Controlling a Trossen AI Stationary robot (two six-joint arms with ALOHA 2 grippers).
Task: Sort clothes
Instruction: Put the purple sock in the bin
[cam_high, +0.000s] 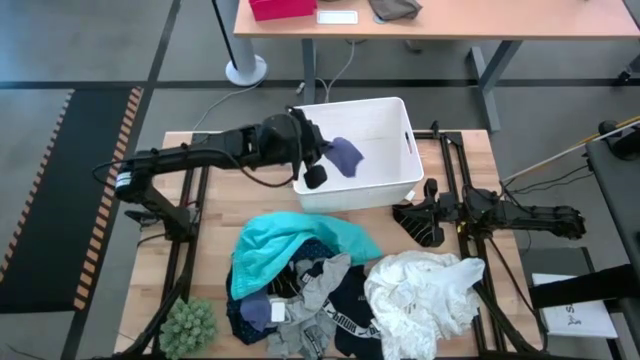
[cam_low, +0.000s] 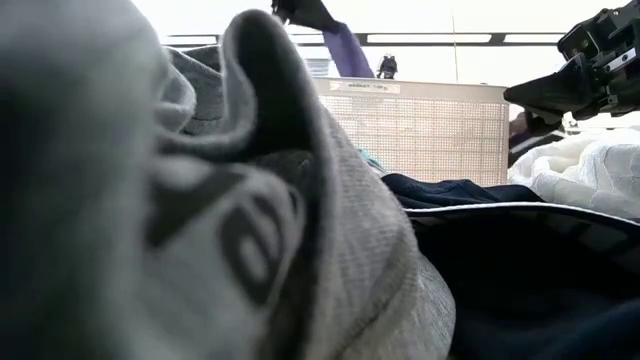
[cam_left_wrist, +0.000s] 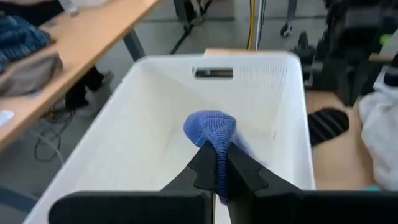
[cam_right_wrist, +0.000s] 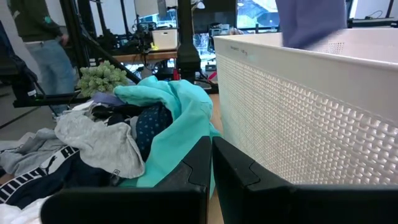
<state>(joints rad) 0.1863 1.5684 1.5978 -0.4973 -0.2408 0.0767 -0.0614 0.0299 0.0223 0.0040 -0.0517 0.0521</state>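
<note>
While my left gripper (cam_high: 322, 158) hangs over the white rectangular plastic bin (cam_high: 400, 185) in the high view, its jaws are pinched on a small blue-purple knitted garment (cam_high: 345, 155), which dangles above the bin's left half. To do this well, I judge I should let go only once the cloth is well inside the rim — not over the near wall — then lift straight up so nothing snags. My right gripper (cam_high: 418, 222) waits above the table just right of the bin's near corner. The rest of the clothes lie heaped at the near edge: a teal fabric garment (cam_high: 280, 245), a grey soft one (cam_high: 315, 300), a large crumpled white one (cam_high: 425, 290).

From the low view, the grey garment (cam_low: 150, 200) fills the foreground, and the blue piece (cam_low: 345, 48) hangs above the bin's far rim.

My left wrist view shows the knit (cam_left_wrist: 211, 130) bunched into a rounded fold, limp, with ribbed texture, clamped between my fingers (cam_left_wrist: 202, 165).

In the right wrist view, my fingers (cam_right_wrist: 199, 165) sit closed together, empty — the teal garment (cam_right_wrist: 180, 118) lies beyond.
</note>
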